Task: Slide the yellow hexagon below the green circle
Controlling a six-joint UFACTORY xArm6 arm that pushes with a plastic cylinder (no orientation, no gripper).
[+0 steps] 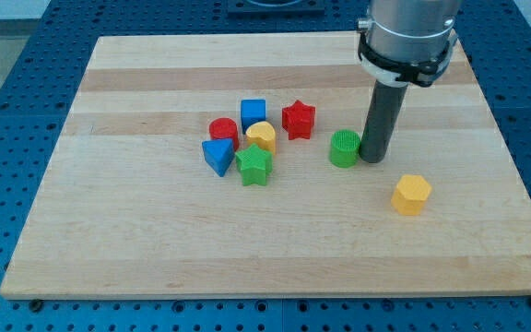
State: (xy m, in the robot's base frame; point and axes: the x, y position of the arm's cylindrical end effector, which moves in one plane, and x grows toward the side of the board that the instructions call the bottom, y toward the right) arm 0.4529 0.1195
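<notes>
My tip [373, 159] rests on the wooden board [155, 249], just beside the green circle [344, 148] on the circle's right as the view has it; whether rod and block actually touch cannot be told. The rod is a bare straight end with nothing that opens or closes, and it holds nothing. The yellow hexagon [411, 195] lies apart from my tip, toward the view's bottom and right of it, so it sits lower right of the green circle rather than straight below. Left of the green circle is a cluster: a red star [298, 119] nearest, then a blue cube [253, 113], a yellow block [261, 136] of rounded shape, a red cylinder [223, 132], a blue triangle [217, 156] and a green star [254, 166], packed close together.
</notes>
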